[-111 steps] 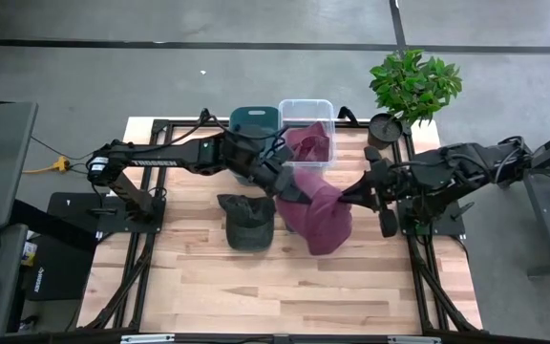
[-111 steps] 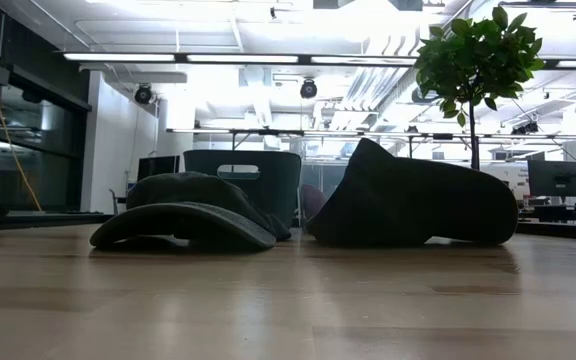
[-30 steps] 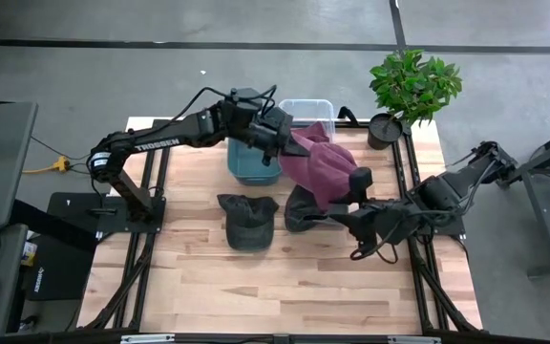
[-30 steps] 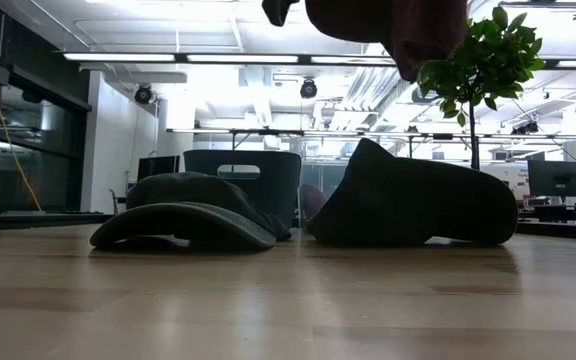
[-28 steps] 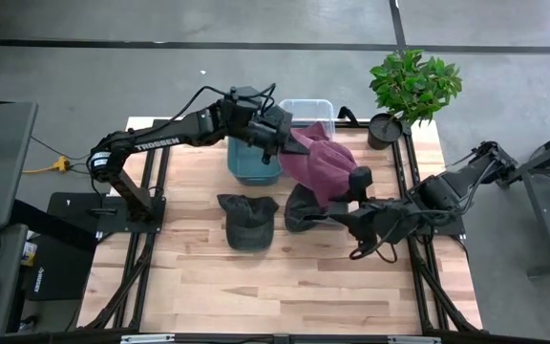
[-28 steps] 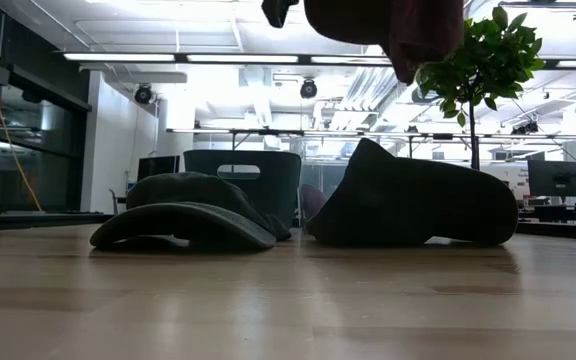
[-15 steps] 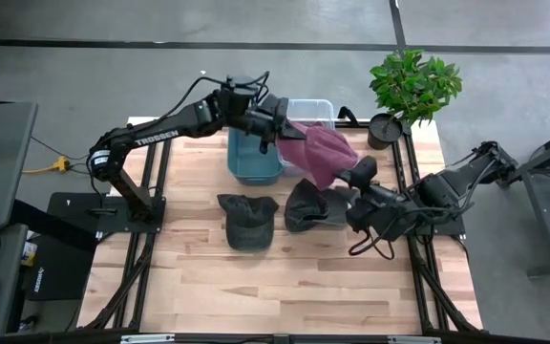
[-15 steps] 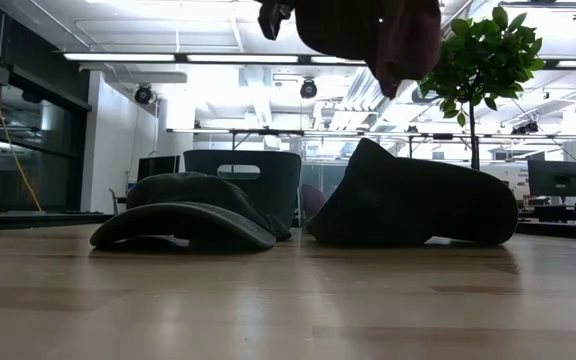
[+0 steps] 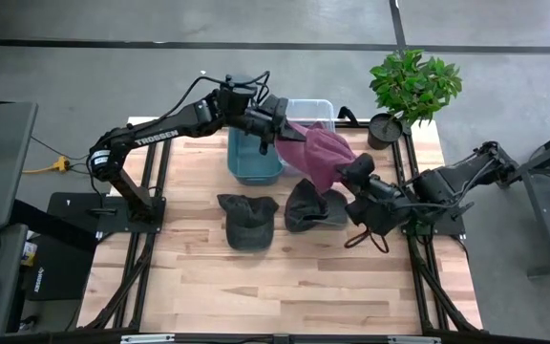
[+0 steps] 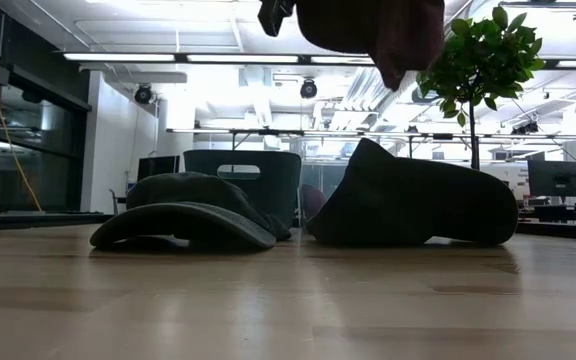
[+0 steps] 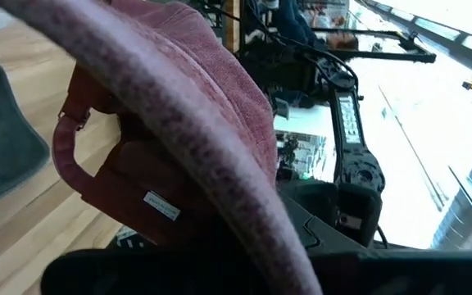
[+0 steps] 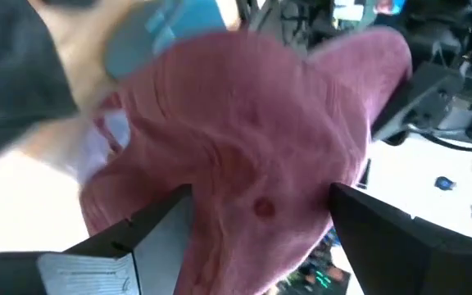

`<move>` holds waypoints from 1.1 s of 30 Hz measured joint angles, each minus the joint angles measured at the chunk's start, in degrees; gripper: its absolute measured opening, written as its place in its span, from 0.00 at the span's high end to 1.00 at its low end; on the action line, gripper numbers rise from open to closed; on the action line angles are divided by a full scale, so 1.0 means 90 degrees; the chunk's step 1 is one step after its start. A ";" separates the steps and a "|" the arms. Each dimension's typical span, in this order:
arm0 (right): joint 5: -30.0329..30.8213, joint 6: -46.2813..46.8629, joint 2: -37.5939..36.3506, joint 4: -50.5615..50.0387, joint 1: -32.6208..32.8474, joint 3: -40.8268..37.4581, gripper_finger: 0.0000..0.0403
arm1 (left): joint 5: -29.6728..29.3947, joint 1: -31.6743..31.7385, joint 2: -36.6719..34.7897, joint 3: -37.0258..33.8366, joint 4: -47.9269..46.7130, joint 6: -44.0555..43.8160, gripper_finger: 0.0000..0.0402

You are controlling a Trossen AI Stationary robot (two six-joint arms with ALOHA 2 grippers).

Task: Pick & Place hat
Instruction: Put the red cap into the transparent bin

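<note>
Item: maroon cap, soft cloth with a stiffer brim, light; it hangs limp and folded in the air over the counter, over the front of the clear bin and to its right, above the dark cap and beside the green cap lying on the wood. Holder: left hand, pinched tight on the cap's edge; the right hand stands spread wide just beside the crown, holding nothing. Handling, by judgement: the cloth will sag and swing, so the brim or seamed rim gives the firmest hold.
</note>
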 joint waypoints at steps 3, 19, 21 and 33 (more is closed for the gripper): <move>-0.0007 -0.0437 -0.0002 0.0394 -0.0213 0.0000 0.31 | 0.0062 -0.0007 -0.0002 0.0000 0.0002 -0.0043 1.00; -0.0430 -0.3291 0.0051 0.3064 -0.0744 -0.0528 0.31 | 0.0223 -0.0177 -0.0005 0.0000 0.0318 -0.0179 1.00; -0.0144 -0.3344 0.0051 0.3173 -0.0684 -0.0529 0.31 | 0.0187 -0.0177 -0.0005 0.0000 0.0318 -0.0184 1.00; 0.1245 -0.3238 0.0046 0.3467 0.0078 -0.0529 0.31 | -0.0278 -0.0102 -0.0005 0.0000 0.0279 -0.0182 1.00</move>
